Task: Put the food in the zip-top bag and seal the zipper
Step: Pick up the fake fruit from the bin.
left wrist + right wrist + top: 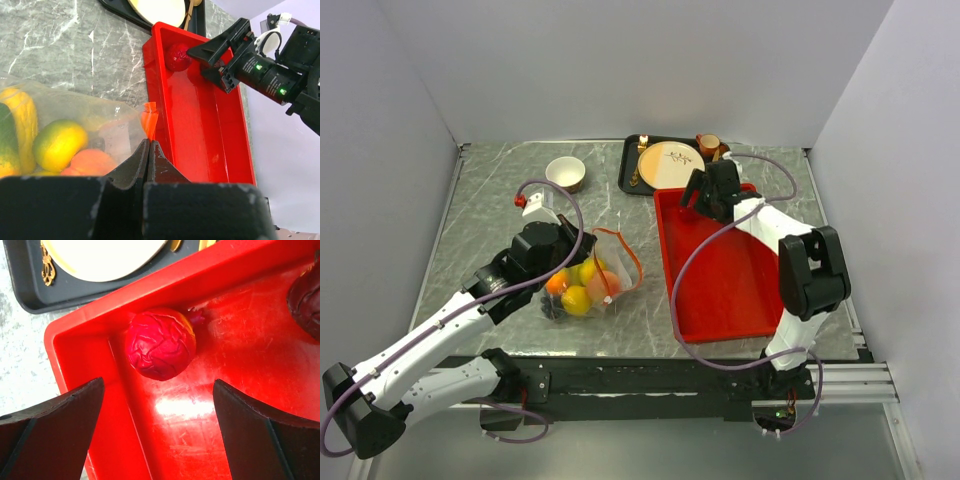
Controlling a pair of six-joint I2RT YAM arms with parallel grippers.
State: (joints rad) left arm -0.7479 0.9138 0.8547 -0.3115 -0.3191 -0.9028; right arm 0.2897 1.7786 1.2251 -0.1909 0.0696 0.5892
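Note:
The clear zip-top bag (588, 285) lies left of the red tray (730, 290) with several toy fruits inside: a yellow-green one (59, 144), an orange one (91, 162) and a yellow one (22, 122). Its orange-red zipper strip (632, 262) loops open at the mouth. My left gripper (149, 143) is shut on the bag's edge just below the strip (150, 119). A red apple (160, 344) sits in the tray's far left corner, with a dark plum (306, 305) to its right. My right gripper (157, 390) is open, hovering just short of the apple.
A black tray (632, 170) with a cream plate (670, 160) and cutlery stands behind the red tray. A brown cup (709, 145) is at its right. A white bowl (565, 172) sits at the back left.

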